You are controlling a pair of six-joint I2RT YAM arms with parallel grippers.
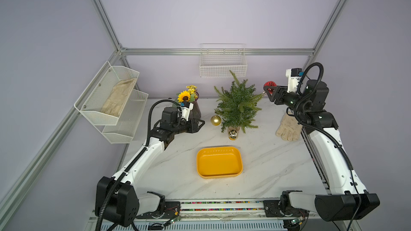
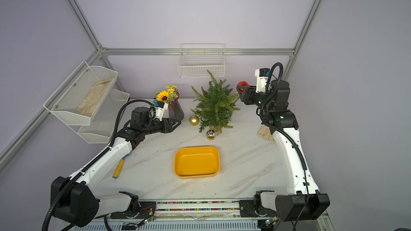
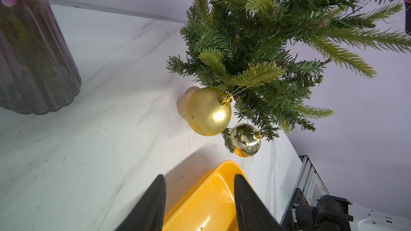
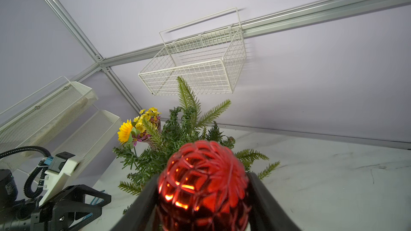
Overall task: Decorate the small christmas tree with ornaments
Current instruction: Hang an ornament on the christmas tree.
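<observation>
On the table (image 1: 266,163) the tree (image 1: 239,105) stands upright, two gold baubles (image 3: 208,112) low on its branches. The left hand (image 3: 199,176) hangs near it, jaws apart and empty. The right hand (image 1: 266,91) clamps the red bauble (image 1: 269,84) just beside the upper branches; I'd say ease its thread (image 3: 395,14) slowly over a stiff tip before letting go, keeping clear of the gold ones

The small christmas tree (image 1: 238,105) is green. One matte gold bauble (image 1: 215,120), one mirrored gold bauble (image 1: 232,134), one red bauble (image 1: 269,84) with dark lattice pattern. Orange-yellow tray (image 1: 219,163); white tabletop (image 1: 266,163) veined grey; smoky purple ribbed vase (image 2: 175,110).
</observation>
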